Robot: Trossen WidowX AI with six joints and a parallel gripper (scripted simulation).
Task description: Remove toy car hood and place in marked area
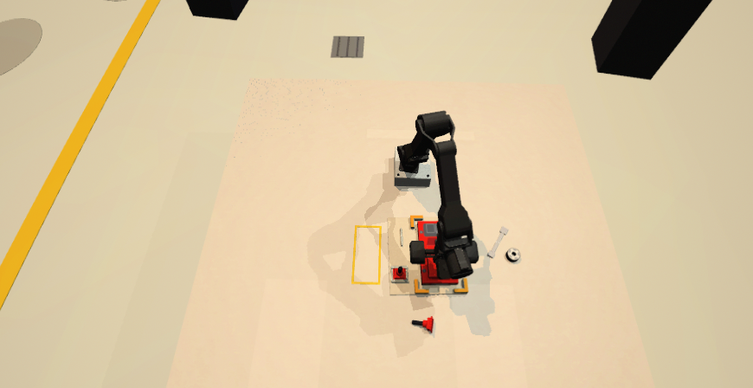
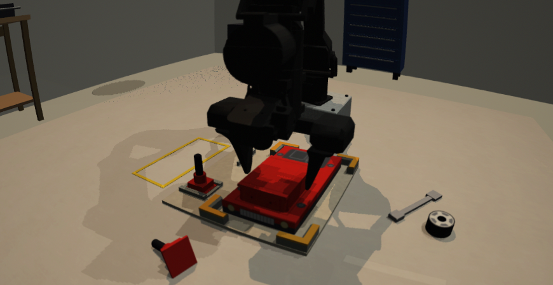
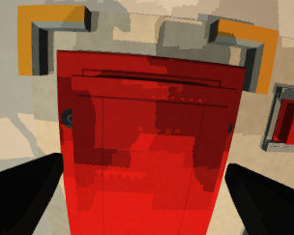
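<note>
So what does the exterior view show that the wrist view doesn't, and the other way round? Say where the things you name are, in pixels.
Only exterior: the wheel [image 2: 440, 224], the wrench-like grey bar [image 2: 413, 206] and the yellow marked outline [image 2: 163, 186].

Only wrist: nothing wholly new, just a close look down at the hood [image 2: 273, 174] [image 3: 145, 159].

Both: the hood on the car [image 2: 325, 184] [image 3: 150, 59], between the open gripper's [image 2: 277, 180] [image 3: 145, 161] fingers.
</note>
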